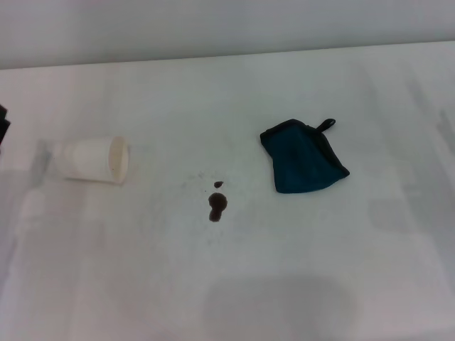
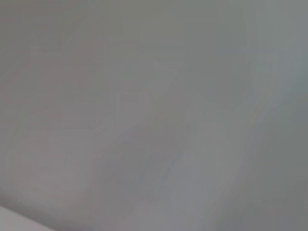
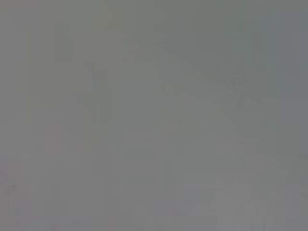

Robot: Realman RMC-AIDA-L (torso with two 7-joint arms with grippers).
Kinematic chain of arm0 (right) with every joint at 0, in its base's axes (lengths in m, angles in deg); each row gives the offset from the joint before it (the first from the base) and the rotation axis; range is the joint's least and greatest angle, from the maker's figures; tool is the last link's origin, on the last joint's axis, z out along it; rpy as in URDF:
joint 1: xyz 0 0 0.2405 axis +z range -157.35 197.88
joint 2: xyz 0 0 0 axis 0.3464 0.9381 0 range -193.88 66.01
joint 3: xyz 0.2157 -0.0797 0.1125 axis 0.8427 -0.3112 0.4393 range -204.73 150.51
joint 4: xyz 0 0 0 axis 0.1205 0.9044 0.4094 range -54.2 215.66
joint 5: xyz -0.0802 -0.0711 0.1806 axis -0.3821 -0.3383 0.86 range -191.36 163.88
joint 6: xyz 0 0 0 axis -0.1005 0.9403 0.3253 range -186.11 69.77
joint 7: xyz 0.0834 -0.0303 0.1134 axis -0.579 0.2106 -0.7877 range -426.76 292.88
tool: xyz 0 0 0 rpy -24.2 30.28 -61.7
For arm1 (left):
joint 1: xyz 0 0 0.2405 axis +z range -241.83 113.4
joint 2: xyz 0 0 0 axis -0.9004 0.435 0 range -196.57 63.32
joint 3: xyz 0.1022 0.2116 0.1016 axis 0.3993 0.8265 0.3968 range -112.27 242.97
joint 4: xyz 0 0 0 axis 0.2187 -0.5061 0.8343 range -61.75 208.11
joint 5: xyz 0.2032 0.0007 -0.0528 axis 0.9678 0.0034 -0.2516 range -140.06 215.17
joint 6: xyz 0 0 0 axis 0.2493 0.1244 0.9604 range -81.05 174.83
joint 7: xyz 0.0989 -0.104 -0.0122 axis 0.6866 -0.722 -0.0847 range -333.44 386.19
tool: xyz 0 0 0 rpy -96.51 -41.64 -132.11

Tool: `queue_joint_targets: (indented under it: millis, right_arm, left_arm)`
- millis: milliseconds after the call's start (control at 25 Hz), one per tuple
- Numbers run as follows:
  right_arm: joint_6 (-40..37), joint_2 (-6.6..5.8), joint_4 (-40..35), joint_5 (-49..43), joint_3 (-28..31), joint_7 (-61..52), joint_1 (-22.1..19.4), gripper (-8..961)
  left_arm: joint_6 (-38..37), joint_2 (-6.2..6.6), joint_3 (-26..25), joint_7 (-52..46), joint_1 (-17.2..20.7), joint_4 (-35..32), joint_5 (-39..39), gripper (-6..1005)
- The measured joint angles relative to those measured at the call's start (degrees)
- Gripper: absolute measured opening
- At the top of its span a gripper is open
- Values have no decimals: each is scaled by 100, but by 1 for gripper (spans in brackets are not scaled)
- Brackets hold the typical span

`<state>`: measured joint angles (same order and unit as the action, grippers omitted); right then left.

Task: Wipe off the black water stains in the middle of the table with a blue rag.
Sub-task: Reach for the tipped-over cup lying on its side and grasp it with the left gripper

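Head view shows neither pincer; both wrist views give only blank grey, so I can't tell spread or pressed together. A dark sliver at the left edge may be arm hardware, unsure. Blue rag [image 1: 303, 158] lies right of centre on the counter [image 1: 227, 284], long axis slanting, loop at its far corner. Black water stains [image 1: 217, 204] sit near, to its left. Right arm looks nearer.

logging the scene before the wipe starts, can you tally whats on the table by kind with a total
blue rag: 1
black water stains: 2 (one larger blob, one tiny dot above it)
white paper cup, lying on its side: 1
Total: 4 on the table
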<state>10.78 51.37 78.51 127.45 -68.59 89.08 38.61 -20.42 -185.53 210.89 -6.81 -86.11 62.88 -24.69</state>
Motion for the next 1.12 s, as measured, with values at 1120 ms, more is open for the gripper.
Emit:
queue_joint_targets:
  millis: [1120]
  right_arm:
    - [-429,49,-58,32,211,-17,543,831]
  left_arm:
    - [-1948,1121,1537,-4137,-1681,2566,1586,856]
